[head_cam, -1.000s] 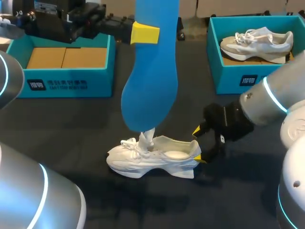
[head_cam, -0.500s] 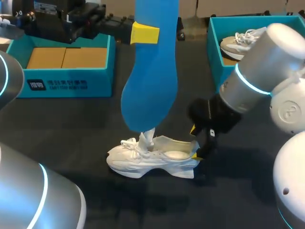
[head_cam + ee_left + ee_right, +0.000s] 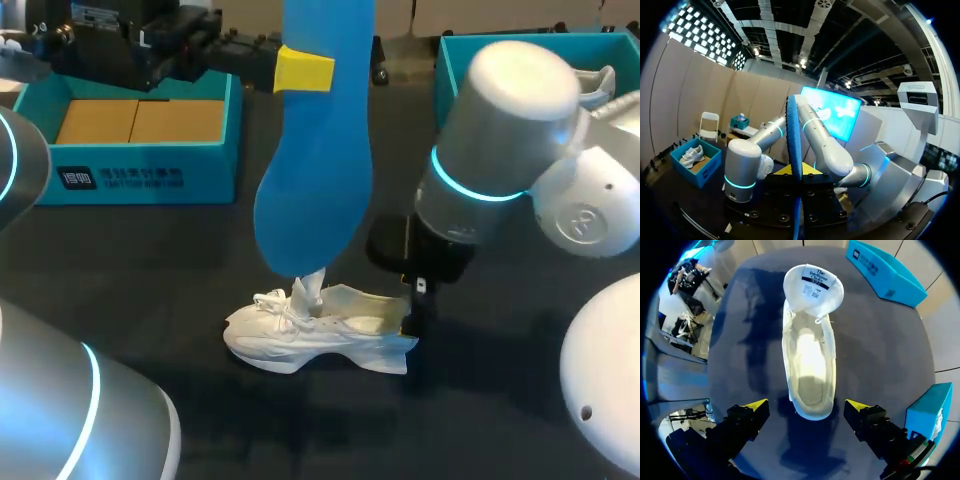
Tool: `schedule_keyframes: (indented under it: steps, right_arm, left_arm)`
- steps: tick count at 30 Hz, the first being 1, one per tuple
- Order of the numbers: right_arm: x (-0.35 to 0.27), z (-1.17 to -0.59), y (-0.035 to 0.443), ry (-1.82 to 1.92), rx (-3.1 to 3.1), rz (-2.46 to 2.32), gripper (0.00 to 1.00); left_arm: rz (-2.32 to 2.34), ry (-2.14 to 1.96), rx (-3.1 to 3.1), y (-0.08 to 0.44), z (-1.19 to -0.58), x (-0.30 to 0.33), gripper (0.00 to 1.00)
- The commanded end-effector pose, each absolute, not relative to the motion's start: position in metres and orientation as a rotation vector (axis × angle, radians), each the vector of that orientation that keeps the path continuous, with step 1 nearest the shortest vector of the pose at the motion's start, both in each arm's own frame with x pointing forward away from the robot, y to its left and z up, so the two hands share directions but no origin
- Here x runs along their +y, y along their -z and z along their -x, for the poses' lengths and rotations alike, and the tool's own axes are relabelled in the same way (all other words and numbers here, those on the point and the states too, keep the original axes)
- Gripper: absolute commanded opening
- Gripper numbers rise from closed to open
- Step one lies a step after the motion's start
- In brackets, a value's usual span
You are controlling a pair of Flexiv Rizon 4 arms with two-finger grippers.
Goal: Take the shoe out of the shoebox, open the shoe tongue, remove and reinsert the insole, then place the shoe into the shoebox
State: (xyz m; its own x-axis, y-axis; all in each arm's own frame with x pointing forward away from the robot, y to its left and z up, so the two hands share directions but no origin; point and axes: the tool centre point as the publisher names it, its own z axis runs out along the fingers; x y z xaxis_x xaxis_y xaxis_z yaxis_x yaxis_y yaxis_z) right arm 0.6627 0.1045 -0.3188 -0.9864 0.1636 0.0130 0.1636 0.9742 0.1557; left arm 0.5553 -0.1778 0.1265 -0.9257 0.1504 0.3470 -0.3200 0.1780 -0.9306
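Right hand (image 3: 806, 406): open; yellow tips spread wide on either side of the shoe (image 3: 809, 365) at its heel, clear of it.
Left hand (image 3: 793, 171): closed on the insole (image 3: 312, 170), a smooth blue piece held on end above the shoe's laces.
Shoe: white, upright on the dark bench (image 3: 150, 260); inner bed bare and pale.
Tongue (image 3: 813, 287): folded forward; the white label on its underside carries dark print.
Shoebox (image 3: 140, 150): teal card, beyond the shoe's toe; white print on its wall, brown card inside.
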Motion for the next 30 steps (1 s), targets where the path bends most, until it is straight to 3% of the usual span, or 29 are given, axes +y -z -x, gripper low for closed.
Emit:
schedule_keyframes:
  steps: [1, 30]
  right_arm:
    - [0.114, -0.661, 0.321, 0.006, -3.134, 0.261, 1.0]
    - [0.146, -0.706, 0.316, 0.019, -3.208, 0.119, 1.0]
  left_arm:
    - [-0.16, -1.795, -2.105, -0.128, -0.556, -0.179, 0.0]
    - [-0.16, -1.795, -2.105, -0.128, -0.556, -0.179, 0.0]
